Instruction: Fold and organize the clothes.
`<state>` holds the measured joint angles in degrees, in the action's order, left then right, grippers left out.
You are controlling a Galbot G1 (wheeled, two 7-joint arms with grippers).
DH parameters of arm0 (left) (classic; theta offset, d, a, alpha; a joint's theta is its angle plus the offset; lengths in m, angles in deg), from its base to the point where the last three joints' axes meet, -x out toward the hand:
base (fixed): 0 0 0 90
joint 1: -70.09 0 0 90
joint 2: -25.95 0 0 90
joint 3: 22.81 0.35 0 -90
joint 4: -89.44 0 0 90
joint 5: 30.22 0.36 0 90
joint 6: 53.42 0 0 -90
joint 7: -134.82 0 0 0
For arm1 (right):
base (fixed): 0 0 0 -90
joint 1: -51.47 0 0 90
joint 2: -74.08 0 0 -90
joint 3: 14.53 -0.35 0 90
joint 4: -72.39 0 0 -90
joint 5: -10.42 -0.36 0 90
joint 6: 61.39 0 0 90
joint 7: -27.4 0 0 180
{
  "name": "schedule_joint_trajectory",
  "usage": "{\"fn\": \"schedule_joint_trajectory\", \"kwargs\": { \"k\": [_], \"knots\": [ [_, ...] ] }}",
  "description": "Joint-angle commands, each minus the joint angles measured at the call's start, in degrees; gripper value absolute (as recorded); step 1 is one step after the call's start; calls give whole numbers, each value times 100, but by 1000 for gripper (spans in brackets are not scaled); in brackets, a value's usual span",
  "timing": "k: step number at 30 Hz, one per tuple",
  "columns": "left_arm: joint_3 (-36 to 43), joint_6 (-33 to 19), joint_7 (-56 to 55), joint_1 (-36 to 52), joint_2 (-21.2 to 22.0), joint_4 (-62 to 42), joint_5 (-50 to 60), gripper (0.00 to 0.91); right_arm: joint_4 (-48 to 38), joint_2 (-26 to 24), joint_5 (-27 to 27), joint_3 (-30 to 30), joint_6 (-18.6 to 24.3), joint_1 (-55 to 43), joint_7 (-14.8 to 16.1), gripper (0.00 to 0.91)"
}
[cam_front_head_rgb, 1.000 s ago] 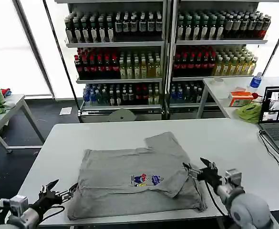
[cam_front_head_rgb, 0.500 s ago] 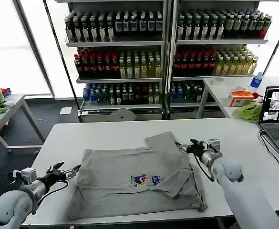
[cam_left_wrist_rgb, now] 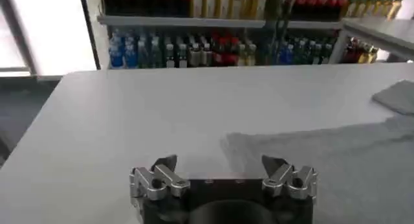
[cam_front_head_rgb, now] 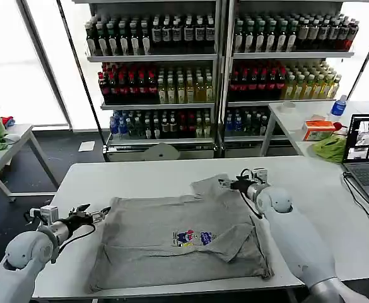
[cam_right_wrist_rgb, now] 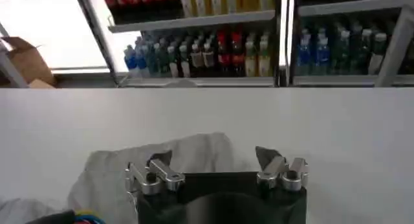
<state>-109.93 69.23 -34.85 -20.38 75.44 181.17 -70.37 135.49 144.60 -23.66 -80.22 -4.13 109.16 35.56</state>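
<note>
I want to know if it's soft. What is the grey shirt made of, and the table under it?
The grey shirt looks like soft matte knit fabric, maybe cotton: it lies limp, with folds and rumpled edges. The table looks hard and smooth, white with a faint sheen, probably laminate or plastic; that can't be told for sure.
</note>
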Motion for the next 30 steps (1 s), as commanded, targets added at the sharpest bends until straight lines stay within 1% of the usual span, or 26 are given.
{"fn": "schedule_joint_trajectory", "kwargs": {
  "k": [1,8,16,30],
  "knots": [
    [255,-5,16,406,-50,-281,-43,907,-705,325,86,173,-33,-390,83,0],
    [275,-5,15,434,-38,-244,-44,907,-607,309,-23,184,-37,-345,80,0],
    [368,-16,18,454,14,-321,-42,907,-470,234,-23,212,-38,-234,42,0],
    [586,-16,18,637,110,-501,-66,907,47,106,-45,149,-42,-32,-30,0]
  ]
}}
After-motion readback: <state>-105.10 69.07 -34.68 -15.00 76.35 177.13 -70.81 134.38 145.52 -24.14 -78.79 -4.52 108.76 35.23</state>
